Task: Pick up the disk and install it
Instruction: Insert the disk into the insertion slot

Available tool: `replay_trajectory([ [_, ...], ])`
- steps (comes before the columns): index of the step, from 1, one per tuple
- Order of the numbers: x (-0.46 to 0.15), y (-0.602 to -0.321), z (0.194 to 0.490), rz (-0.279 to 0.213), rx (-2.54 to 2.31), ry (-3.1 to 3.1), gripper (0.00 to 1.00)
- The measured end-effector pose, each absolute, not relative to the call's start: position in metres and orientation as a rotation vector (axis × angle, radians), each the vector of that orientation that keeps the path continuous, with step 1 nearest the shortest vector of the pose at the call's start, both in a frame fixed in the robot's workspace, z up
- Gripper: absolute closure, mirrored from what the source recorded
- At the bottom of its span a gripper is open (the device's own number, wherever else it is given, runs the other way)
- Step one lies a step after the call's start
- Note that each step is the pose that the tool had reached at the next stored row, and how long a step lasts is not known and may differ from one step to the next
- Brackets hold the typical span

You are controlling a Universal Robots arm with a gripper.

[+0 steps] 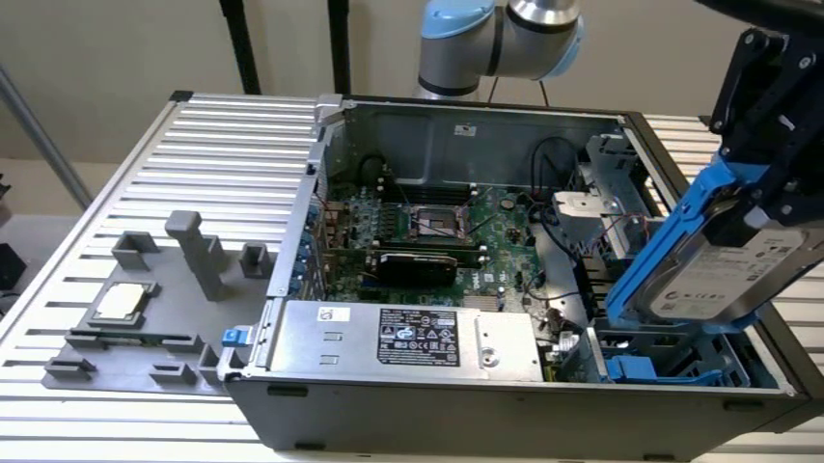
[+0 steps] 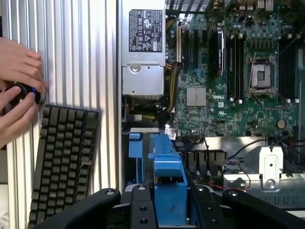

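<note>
Disk (image 1: 721, 265) in blue carrier clamped in claw (image 1: 759, 188), tilted on edge above blue drive bay (image 1: 650, 369) at corner of open PC case (image 1: 386, 415), exterior view's right. Wrist view adds: carrier edge between claw fingers (image 2: 143, 210), keyboard (image 2: 62, 162), person's hand (image 2: 19, 62) over table (image 2: 95, 57). Exterior view adds: grey fixture tray (image 1: 142, 318) beside case.

At the frame's right edge the black tool (image 1: 770, 188) grips the disk (image 1: 724, 278), tilted in its blue carrier (image 1: 666, 246) above the blue drive bay (image 1: 638, 368) in the lower right corner of the open computer case (image 1: 515, 420). The case stands on the ribbed table (image 1: 232, 125); a grey fixture (image 1: 129, 362) lies at lower left.
</note>
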State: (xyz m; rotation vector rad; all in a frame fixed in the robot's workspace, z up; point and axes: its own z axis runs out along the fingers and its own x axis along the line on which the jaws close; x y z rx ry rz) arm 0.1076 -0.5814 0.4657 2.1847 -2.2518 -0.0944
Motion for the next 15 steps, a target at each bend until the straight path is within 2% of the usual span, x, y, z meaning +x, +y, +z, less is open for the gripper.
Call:
replay_trajectory([
  [15, 0.11, -0.585, 0.448, -0.092, 2.184, -2.251, 1.0],
])
